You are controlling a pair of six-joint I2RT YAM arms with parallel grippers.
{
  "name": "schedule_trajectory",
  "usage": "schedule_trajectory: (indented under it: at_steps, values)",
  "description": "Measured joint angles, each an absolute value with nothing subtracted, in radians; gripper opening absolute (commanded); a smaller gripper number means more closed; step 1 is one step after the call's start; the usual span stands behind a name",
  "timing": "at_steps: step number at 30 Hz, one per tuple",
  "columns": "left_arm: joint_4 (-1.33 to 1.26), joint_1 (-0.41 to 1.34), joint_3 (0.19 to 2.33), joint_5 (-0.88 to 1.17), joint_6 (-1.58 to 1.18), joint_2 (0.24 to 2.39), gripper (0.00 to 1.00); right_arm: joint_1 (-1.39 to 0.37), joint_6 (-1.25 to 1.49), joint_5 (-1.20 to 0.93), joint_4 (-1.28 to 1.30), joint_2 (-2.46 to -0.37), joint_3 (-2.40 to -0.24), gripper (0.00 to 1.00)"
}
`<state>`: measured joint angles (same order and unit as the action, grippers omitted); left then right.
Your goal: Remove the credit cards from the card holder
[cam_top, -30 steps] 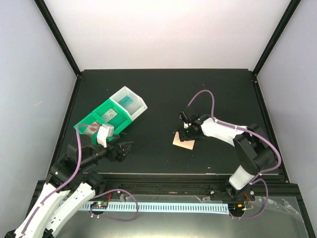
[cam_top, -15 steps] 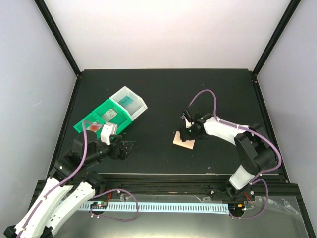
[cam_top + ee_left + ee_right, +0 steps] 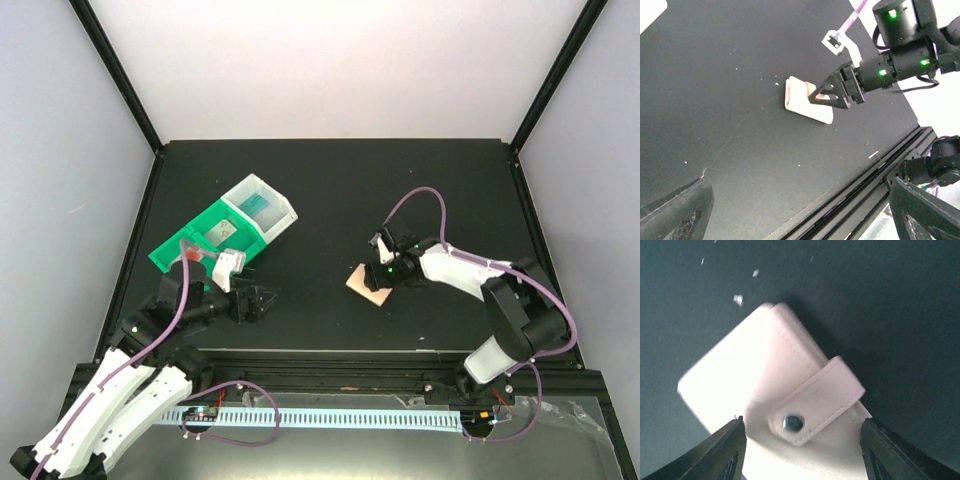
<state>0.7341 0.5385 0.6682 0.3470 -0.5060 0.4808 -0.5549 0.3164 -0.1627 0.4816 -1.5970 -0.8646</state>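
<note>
Right of the table's middle, the card holder (image 3: 366,283) lies flat on the black table (image 3: 330,180), folded shut. Its peach-tan outside faces up. A strap (image 3: 825,397) crosses the closing edge and is pinned down by a small metal snap (image 3: 793,422), and a line of stitching runs along the holder's border. The right gripper (image 3: 379,272) hangs low over the strapped end. Its jaws stand apart with that end between them. Whether the fingers (image 3: 725,450) touch the holder cannot be told.

Well apart to the left, a green bin (image 3: 186,230) and a white bin (image 3: 283,214) sit joined end to end, set at a slant. A teal card (image 3: 258,203) lies in the white bin. A pale card (image 3: 222,232) and a card with a red blotch (image 3: 190,256) lie in the green one. Any print on the cards is too small to read.

The left gripper (image 3: 264,300) hovers near the green bin's near side and points toward the holder. Its jaws are spread wide and hold nothing. Its wrist camera shows the holder some way ahead, under the right gripper.
</note>
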Motion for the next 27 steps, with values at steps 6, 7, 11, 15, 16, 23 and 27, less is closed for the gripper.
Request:
schedule_trajectory:
  at_steps: [6,7,11,15,16,23,27]
  values:
    - [0.703,0.545,0.620,0.363,-0.535,0.492,0.95,-0.604,0.344,-0.218,0.485,-1.496,-0.760,0.60]
    - [0.699,0.546,0.613,0.364,-0.539,0.495,0.95,-0.615,0.350,-0.227,0.488,-1.482,-0.749,0.59]
    - [0.683,0.552,0.597,0.369,-0.556,0.511,0.94,-0.640,0.374,-0.258,0.500,-1.431,-0.721,0.54]
    - [0.665,0.563,0.587,0.374,-0.571,0.520,0.94,-0.643,0.408,-0.217,0.509,-1.375,-0.719,0.46]
    - [0.661,0.566,0.584,0.376,-0.575,0.519,0.94,-0.643,0.421,-0.192,0.510,-1.362,-0.719,0.45]
    - [0.652,0.580,0.579,0.388,-0.589,0.519,0.93,-0.629,0.518,-0.080,0.470,-1.356,-0.710,0.46]
    - [0.641,0.588,0.576,0.390,-0.603,0.519,0.90,-0.602,0.558,-0.068,0.418,-1.402,-0.708,0.51]
